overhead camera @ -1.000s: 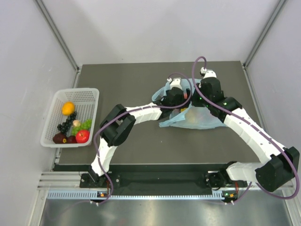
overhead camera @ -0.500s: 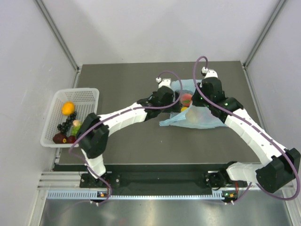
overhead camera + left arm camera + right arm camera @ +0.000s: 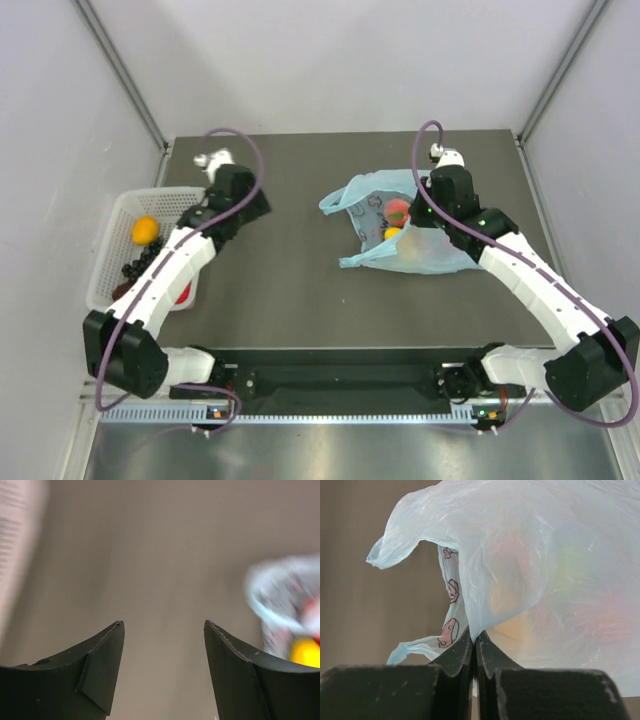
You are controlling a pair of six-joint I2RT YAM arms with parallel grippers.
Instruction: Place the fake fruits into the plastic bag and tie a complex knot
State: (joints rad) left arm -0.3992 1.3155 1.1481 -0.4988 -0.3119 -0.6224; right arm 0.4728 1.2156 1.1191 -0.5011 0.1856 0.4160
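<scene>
1. Partly done, by my reading: the plastic bag [image 3: 425,255] lies on the surface [image 3: 300,290] right of centre with its mouth open toward the left. A reddish fruit [image 3: 398,211] and a yellow fruit [image 3: 392,234] show at the opening.
2. More fruit waits in the white basket [image 3: 150,192] at the left edge of the surface. An orange [image 3: 145,230], a dark bunch [image 3: 136,266] and a red fruit [image 3: 182,293] are visible there, so loading looks unfinished.
3. The tying has not begun. The top of the bag lies loose and untwisted, so that whole step is left.
4. The right end effector [image 3: 474,637] has its fingers pressed together on a fold of the bag's film, holding that edge up.
5. The left end effector [image 3: 162,625] has its fingers apart with nothing between them. It hangs over bare surface between basket and bag, nearer the basket.
6. Hard to make out:
   - The left arm crosses the basket and covers part of its contents, so the fruits there cannot be counted.
   - The left wrist view is blurred, so the bag is only a pale smear at its right edge.
   - In the right wrist view, soft pink, orange and greenish patches glow through the film, but which fruits they are cannot be told.
   - The right arm hides the far side of the bag
</scene>
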